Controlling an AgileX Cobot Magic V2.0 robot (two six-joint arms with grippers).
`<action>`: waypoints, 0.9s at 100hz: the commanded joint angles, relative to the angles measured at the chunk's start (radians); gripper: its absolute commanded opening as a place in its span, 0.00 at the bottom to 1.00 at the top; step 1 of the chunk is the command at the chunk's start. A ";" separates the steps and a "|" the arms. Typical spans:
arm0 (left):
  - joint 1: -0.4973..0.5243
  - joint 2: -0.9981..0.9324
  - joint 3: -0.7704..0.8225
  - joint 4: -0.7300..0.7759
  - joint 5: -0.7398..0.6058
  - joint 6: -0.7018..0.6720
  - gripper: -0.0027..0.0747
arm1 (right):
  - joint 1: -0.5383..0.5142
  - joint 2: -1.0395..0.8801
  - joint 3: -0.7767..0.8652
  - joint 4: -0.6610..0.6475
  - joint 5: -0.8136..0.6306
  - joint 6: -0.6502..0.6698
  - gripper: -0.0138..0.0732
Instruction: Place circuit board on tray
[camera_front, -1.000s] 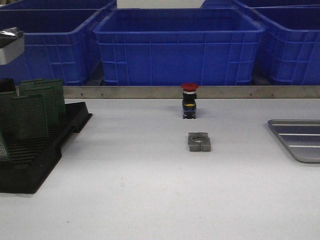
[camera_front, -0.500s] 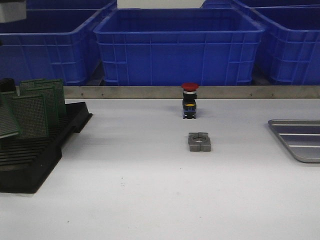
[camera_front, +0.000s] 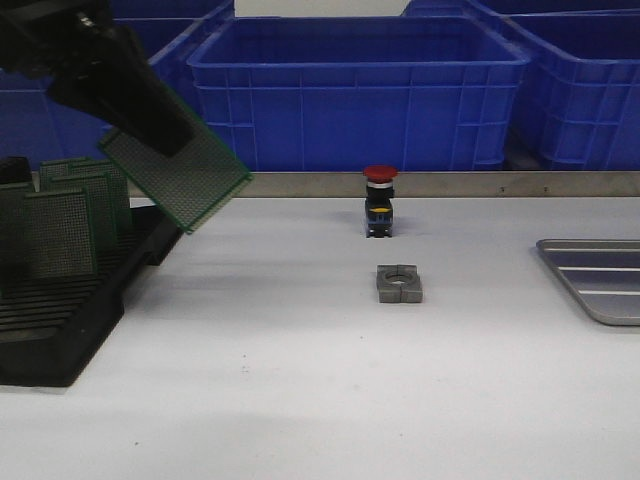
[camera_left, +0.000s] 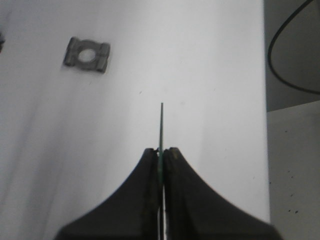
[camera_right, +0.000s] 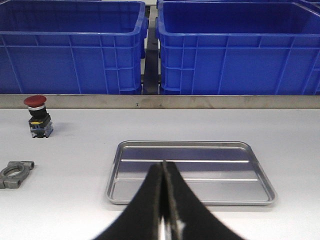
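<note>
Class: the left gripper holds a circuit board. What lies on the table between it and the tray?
In the front view, the grey metal clamp and red push button lie between the circuit board and the tray.

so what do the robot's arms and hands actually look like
Both are black. The left hand has two smooth, dark fingers that are broad at the base and curve inward to narrow tips. The right hand has the same tapering black fingers. In the front view the left arm is a bulky, matte black, blocky shape. No cables or markings show on them.

White table (camera_front: 300, 380) carries rack (camera_front: 60, 330), push-button (camera_front: 379, 205), clamp (camera_front: 399, 283), tray (camera_front: 600, 280).
</note>
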 joint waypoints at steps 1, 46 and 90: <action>-0.054 -0.014 -0.029 -0.115 0.050 -0.008 0.01 | -0.005 -0.024 -0.013 -0.005 -0.076 0.001 0.09; -0.174 0.027 -0.029 -0.293 0.028 -0.008 0.01 | 0.000 -0.023 -0.028 0.011 -0.072 0.001 0.09; -0.174 0.027 -0.029 -0.293 0.028 -0.008 0.01 | 0.003 0.369 -0.417 0.048 0.467 0.001 0.09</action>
